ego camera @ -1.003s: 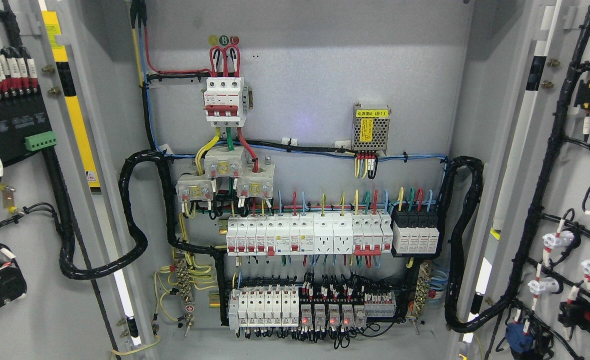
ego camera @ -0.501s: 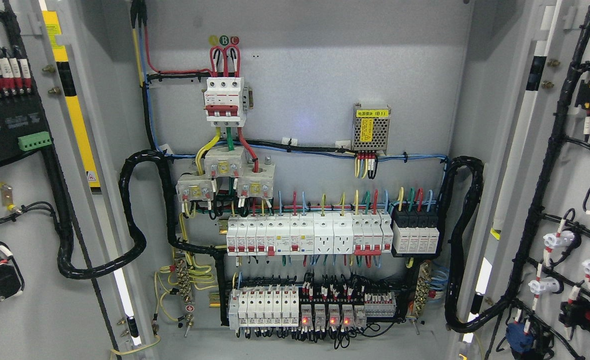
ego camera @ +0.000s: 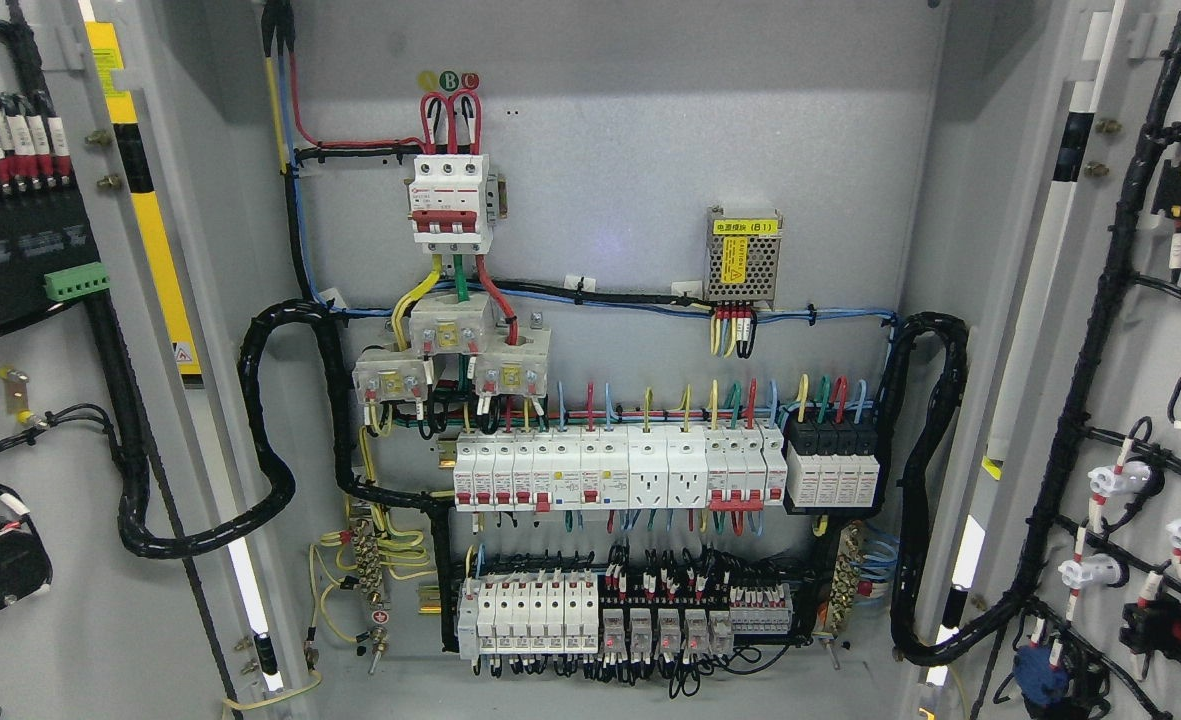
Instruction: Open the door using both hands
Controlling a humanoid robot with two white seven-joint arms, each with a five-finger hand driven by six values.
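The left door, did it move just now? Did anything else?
Yes. The left door wobbled: half a second ago its parts sat further left, and now they are back right, about where they were a second ago. The little red lights on the bottom relays look dimmer. The right door and the breakers stayed put.

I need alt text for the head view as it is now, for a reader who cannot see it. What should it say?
An electrical cabinet stands wide open, the left door and right door swung outward, wiring on their inner faces. Inside, a white three-pole breaker sits above two rows of white breakers, with a small power supply to the right. No robot hand is clearly visible.
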